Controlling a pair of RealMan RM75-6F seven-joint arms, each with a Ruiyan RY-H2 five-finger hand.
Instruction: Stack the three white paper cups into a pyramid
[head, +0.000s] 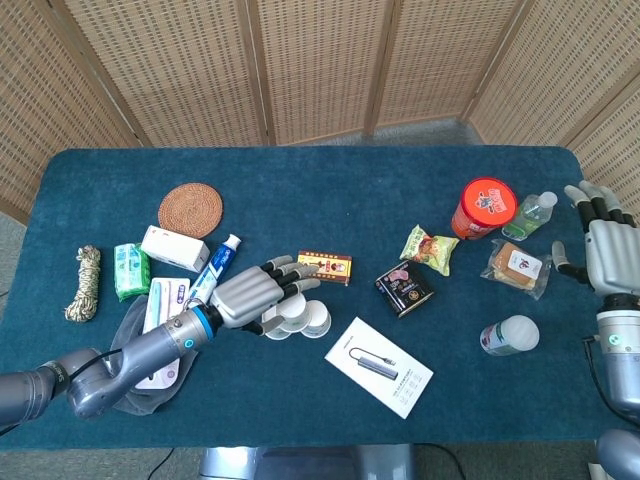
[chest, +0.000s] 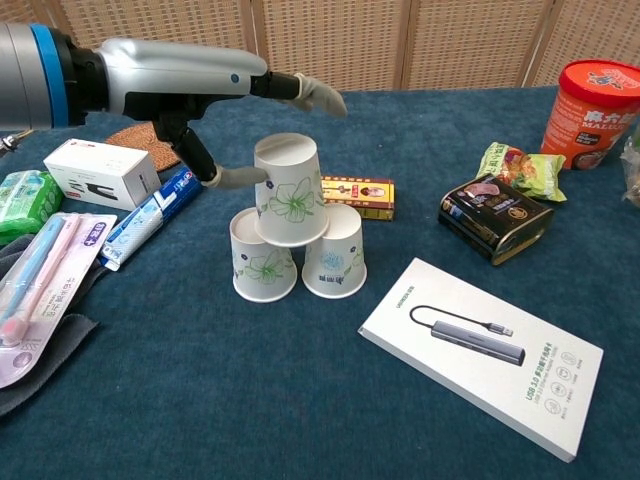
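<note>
On the blue table (chest: 200, 400), left of centre, the robot's left hand (head: 252, 293) hovered with fingers (chest: 318, 94) spread above and behind a small pyramid, gripping nothing; whether the thumb touched the top cup could not be told. Two white paper cups, the left base cup (chest: 262, 256) and the right base cup (chest: 335, 252), stood upside down, touching. The top cup (chest: 289, 190) sat inverted across both. Thin, light and easily crushed, these cups probably suit a gentle side grip. At far right, the right hand (head: 606, 240) rested open-fingered, well apart.
</note>
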